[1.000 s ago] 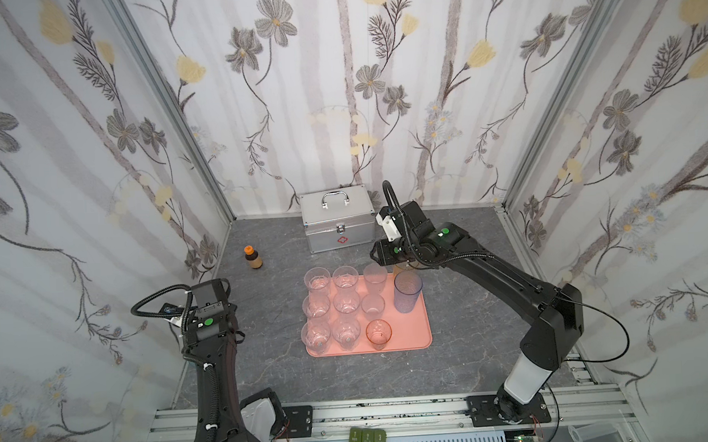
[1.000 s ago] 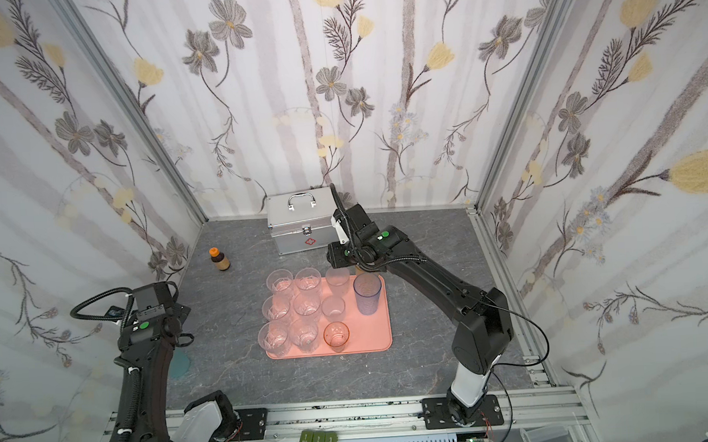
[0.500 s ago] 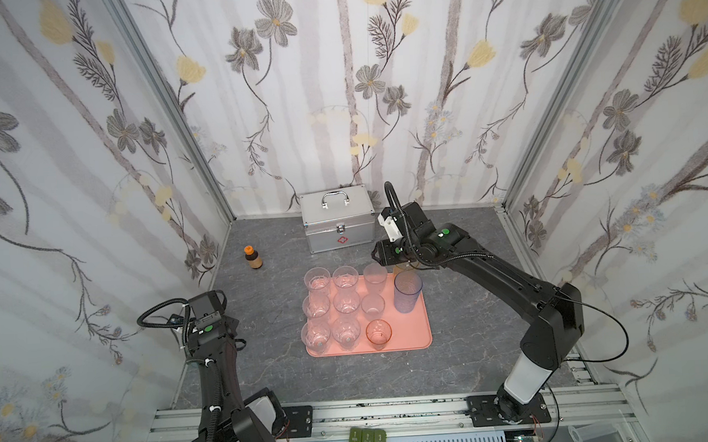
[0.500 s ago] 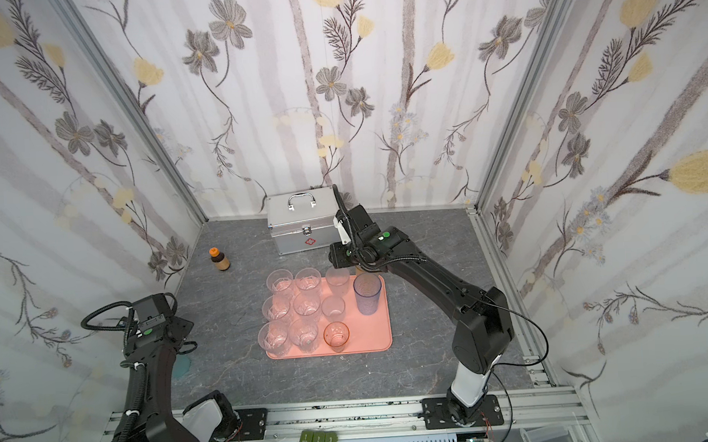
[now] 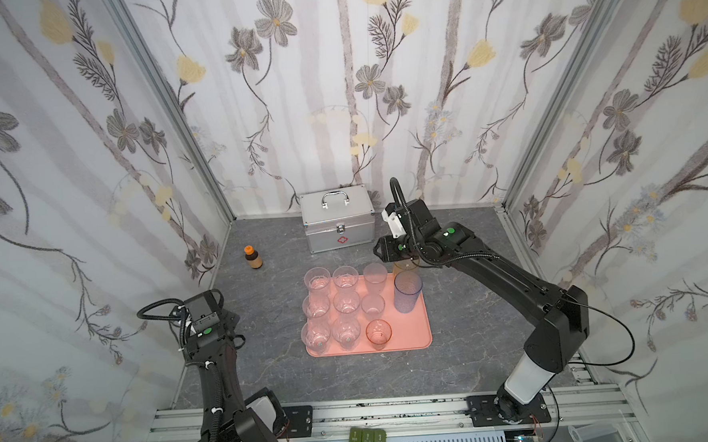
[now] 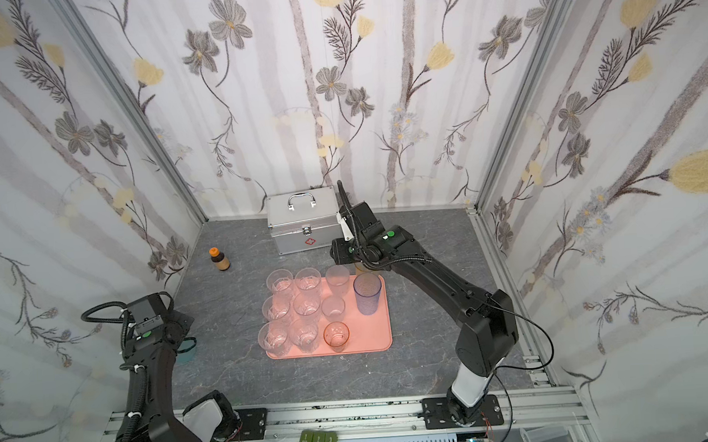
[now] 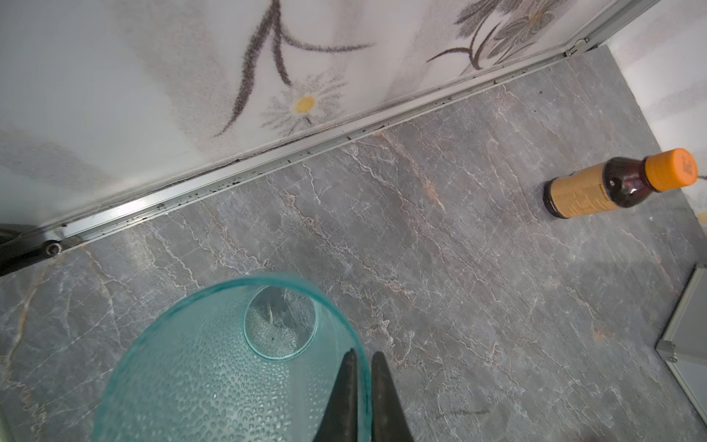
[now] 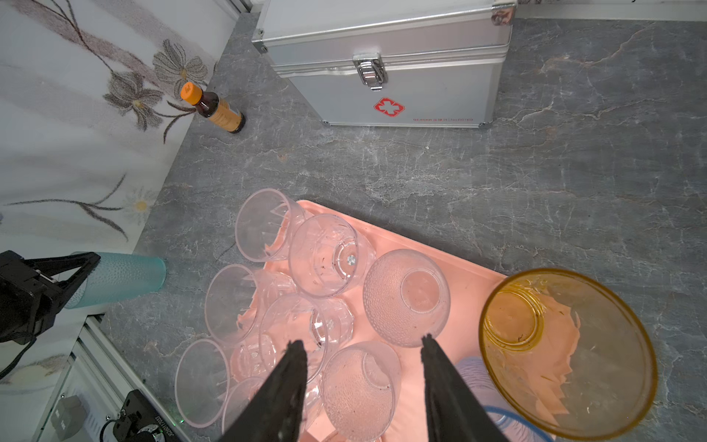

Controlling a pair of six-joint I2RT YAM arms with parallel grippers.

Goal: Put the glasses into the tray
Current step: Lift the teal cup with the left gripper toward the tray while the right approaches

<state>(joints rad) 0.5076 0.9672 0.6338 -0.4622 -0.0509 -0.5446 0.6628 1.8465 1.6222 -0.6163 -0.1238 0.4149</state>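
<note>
Pressed together, my left gripper (image 7: 362,358) pinches the wall of the teal glass (image 7: 214,363), one finger inside and one outside. That glass is upright at the near left of the desk (image 5: 456,370), close to the left wall and well apart from the tray (image 5: 408,335). The desk is a grey stone-look slab with pale and rusty veins; an aluminium rail (image 5: 395,413) runs along its near edge.

Toward the middle lies the salmon-pink tray, flat on the desk. On it stand six clear glasses (image 5: 346,302) in two columns on the left, then a column with the short pink glass (image 5: 378,333) nearest and two frosted glasses (image 5: 372,304) behind it, and the tall blue glass (image 5: 408,292) on the right. The amber glass (image 8: 566,352) is at the tray's far right corner. My right gripper (image 8: 361,341) hovers over that far edge, fingers spread, holding nothing.

Farther back a small brown bottle (image 5: 253,257) with an orange cap stands toward the left wall, and a silver case (image 5: 337,218) with a handle sits close to the back wall. Floral wallpaper panels (image 5: 337,85) in aluminium frames close the desk in on three sides.
</note>
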